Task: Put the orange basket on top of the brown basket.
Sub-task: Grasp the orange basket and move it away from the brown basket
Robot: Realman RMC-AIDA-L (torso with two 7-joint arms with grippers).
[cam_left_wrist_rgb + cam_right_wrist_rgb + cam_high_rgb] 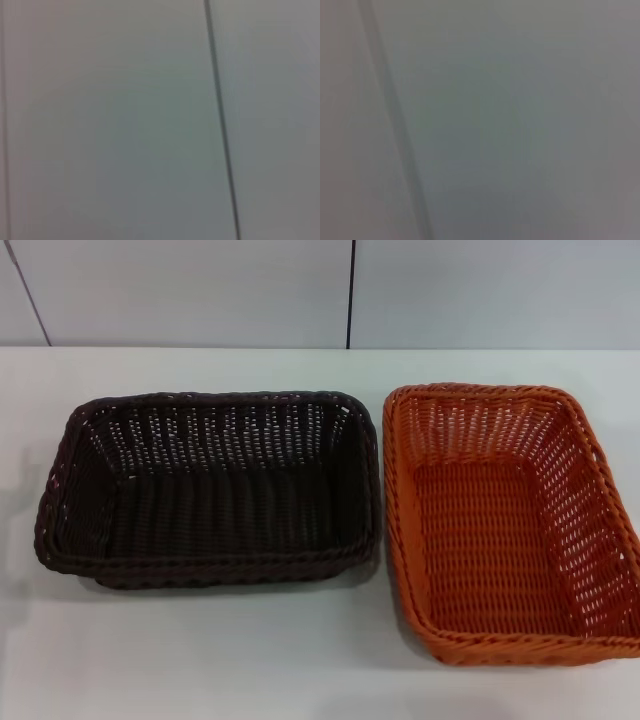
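Orange basket (510, 525) beside brown basket (210, 490) — no jaws visible — state unknowable.

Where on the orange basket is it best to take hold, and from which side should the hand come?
Probably the braided rim of the orange basket, on its long right side, pinched from above. The basket sits upright and open, the rim is its firmest edge, and that side is clear, while the left one lies close beside the brown basket.
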